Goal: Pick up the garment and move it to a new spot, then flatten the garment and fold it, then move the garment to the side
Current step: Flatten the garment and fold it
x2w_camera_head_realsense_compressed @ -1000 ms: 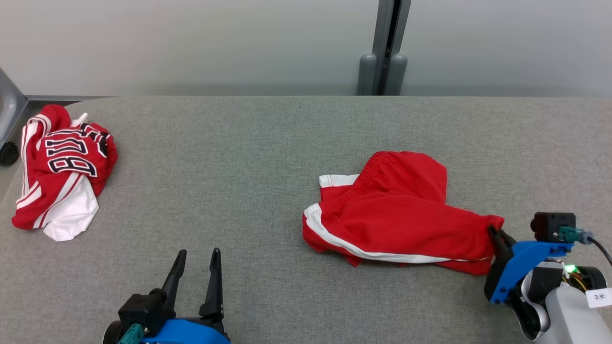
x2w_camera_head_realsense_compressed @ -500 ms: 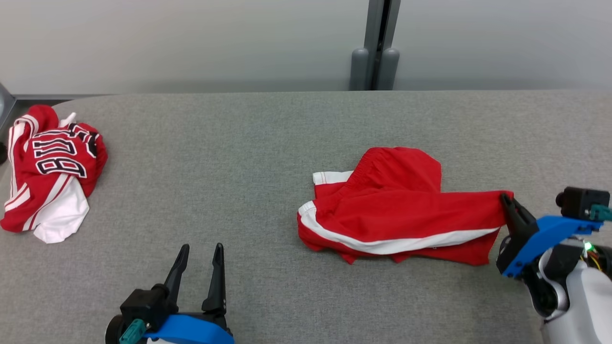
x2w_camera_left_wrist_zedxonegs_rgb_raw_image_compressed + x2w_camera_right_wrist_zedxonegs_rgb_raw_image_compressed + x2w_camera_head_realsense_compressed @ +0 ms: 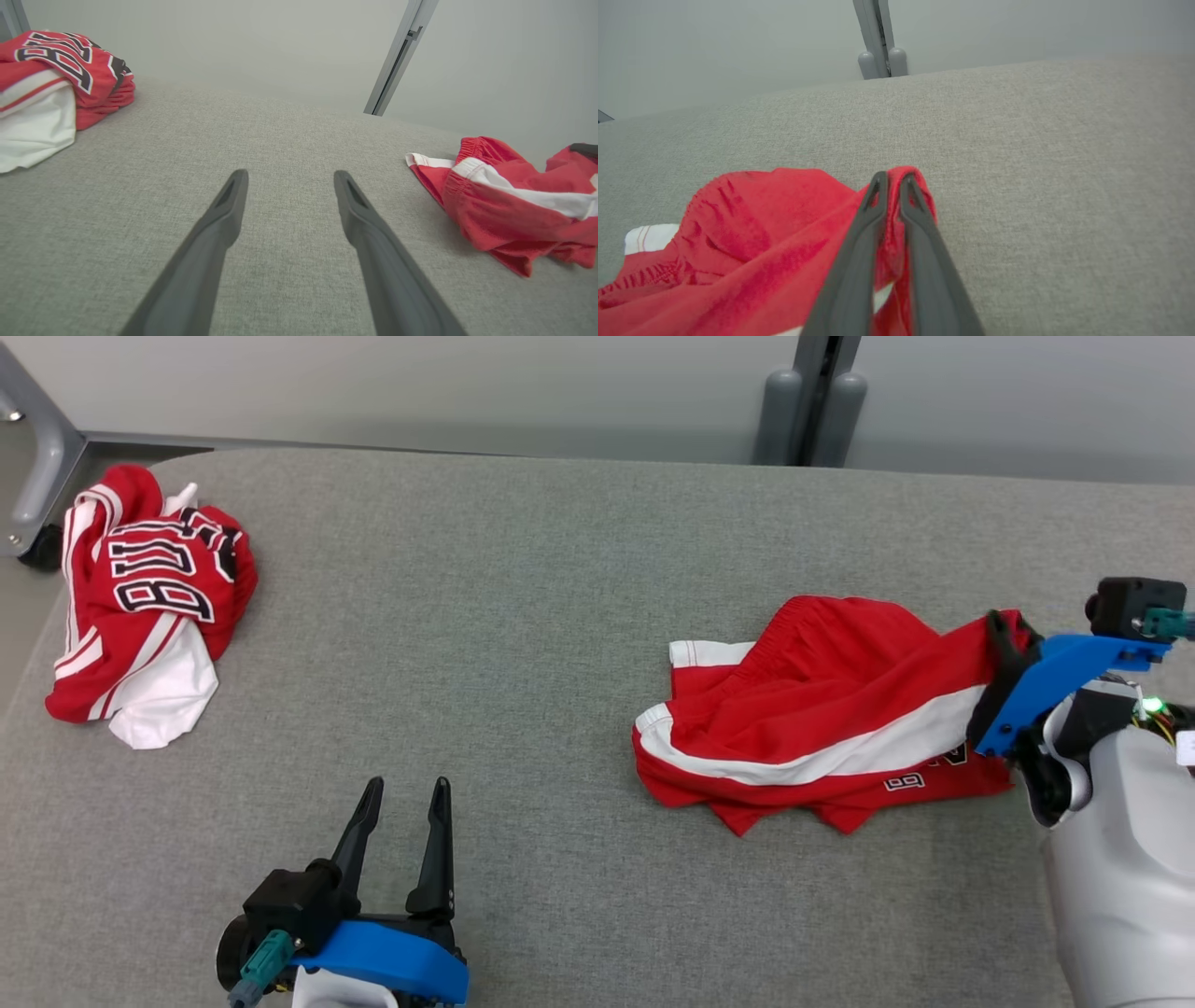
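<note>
Right jaws clamp a raised edge of the red shorts (image 3: 822, 709), which trail to their left on the grey counter (image 3: 523, 616). Left jaws stand apart, empty.

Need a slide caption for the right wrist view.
Right gripper pinching a fold of the red shorts on the grey table.

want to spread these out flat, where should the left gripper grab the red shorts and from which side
Probably the white-banded edge at the left end of the red shorts, opposite the corner the right gripper pinches. It lies low on the table facing the open left gripper, so come in low from the robot's left and pull apart.
</note>
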`<state>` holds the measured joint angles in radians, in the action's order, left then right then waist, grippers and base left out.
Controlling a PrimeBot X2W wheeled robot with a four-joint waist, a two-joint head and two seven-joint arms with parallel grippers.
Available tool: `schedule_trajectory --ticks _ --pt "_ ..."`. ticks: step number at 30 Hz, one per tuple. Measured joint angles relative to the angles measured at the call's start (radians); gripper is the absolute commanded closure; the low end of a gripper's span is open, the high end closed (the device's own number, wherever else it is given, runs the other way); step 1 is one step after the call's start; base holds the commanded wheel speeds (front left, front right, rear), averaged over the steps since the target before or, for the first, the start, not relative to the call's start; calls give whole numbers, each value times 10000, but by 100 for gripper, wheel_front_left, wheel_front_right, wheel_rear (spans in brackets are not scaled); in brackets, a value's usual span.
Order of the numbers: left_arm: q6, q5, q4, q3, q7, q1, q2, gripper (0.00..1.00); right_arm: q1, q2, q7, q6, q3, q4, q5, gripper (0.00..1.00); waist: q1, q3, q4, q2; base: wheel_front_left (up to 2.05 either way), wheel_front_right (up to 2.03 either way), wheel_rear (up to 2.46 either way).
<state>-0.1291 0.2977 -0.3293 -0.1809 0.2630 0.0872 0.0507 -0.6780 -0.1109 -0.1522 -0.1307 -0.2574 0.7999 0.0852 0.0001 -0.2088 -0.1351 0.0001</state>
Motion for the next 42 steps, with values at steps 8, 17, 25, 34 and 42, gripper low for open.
schedule_trajectory --ticks 8,17,25,34,42 --pt "2 48 -21 94 0 -7 2 0 -380 82 1429 0 261 903 -491 0 -1 50 33 0 0 0 0" --pt "8 15 159 291 0 -219 0 0 1183 71 2895 0 961 105 151 0 -1 488 562 0 0 0 0" --pt "8 -58 232 355 0 -445 -2 0 3207 282 3398 0 1220 -1421 464 0 -1 910 1003 0 0 0 0" --pt "6 -102 199 357 0 -689 -2 0 4640 575 3743 0 1505 -2715 337 0 -2 1535 1040 0 0 0 0" --pt "6 -174 13 313 0 -920 -2 0 5170 612 3912 0 2406 -2884 1101 0 -2 1960 847 0 0 0 0"
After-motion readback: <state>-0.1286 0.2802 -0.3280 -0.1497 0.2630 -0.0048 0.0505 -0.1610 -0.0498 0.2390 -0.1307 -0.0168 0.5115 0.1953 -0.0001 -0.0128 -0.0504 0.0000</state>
